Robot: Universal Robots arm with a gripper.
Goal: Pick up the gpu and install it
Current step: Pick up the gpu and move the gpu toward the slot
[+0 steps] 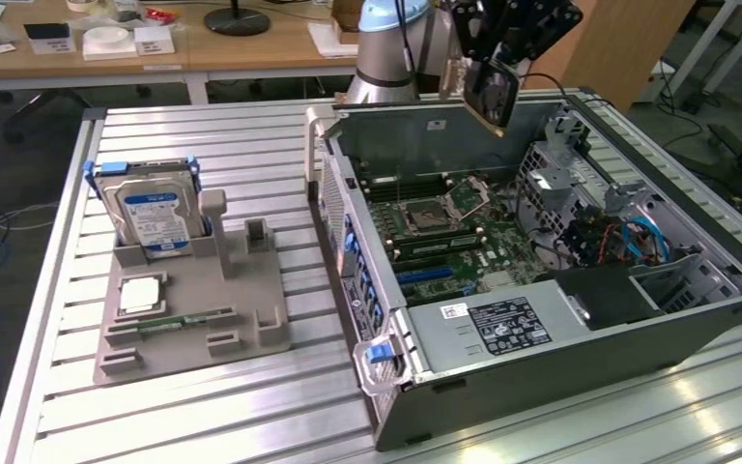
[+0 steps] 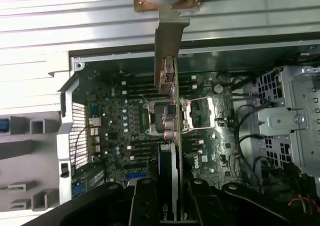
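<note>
**While the gpu hangs over the open case, the jaws hold it by one end**

Because the gpu is a thin card with a black cooler shroud over part of it, it is probably light and stiff but easily damaged. Its face carries small parts, and the connector edge should not be knocked or bent. The best hold is likely across the flat faces near one end. That keeps pressure off the contact edge and off the silver bracket, which looks thin enough to bend.

The jaws are clamped on the gpu, set only a narrow way apart, about the thickness of the card. In the wrist view a black finger lies on each side of it. The card runs edge-on away from them, with the bracket at the end farthest from the grip.

In the exterior view the card hangs below the arm at the far end of the computer case. It is in the air and well apart from the motherboard below it. From above, it lines up roughly over the middle of the board and touches nothing there, so it is not yet seated in a slot.

On the counter, at the exterior view's left, a grey fixture holds the hard drive upright. It stands well apart from the case.
</note>
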